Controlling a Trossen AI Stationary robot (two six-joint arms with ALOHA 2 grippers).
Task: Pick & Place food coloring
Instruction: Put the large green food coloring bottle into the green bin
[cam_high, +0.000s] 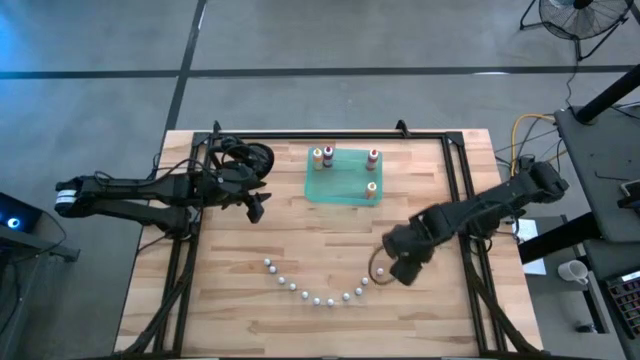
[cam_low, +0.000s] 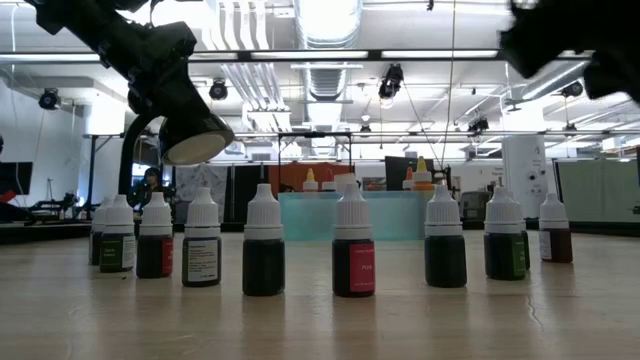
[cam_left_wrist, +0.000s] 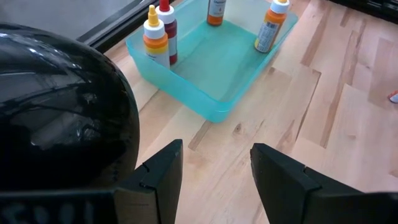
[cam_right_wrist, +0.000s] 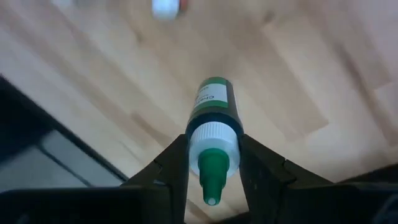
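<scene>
The food coloring shows as an arc of several small white-capped bottles (cam_high: 318, 297) standing on their bases on the wooden table, lined up in the low view (cam_low: 353, 240). More bottles, orange and red, stand in the translucent green tray (cam_high: 345, 190), also in the left wrist view (cam_left_wrist: 155, 40). My right gripper (cam_high: 397, 266) hovers over the right end of the arc, shut on a green bottle (cam_right_wrist: 211, 106). My left gripper (cam_left_wrist: 214, 180) is open above bare wood, left of the tray (cam_left_wrist: 205, 99), touching nothing. My right gripper pinches the green bottle by its white cap collar (cam_right_wrist: 213, 138), one finger (cam_right_wrist: 174, 163) on each side. The green tip points back between the fingers and the body sticks out past the fingertips toward the table. The bottle is lifted clear of the wood.
A black metal frame (cam_high: 330, 137) runs along the far edge and down both sides of the table. The tray sits near the far edge, middle. Bare wood lies between tray and arc. The left arm's round dark wrist part (cam_low: 190, 135) hangs left of the tray.
</scene>
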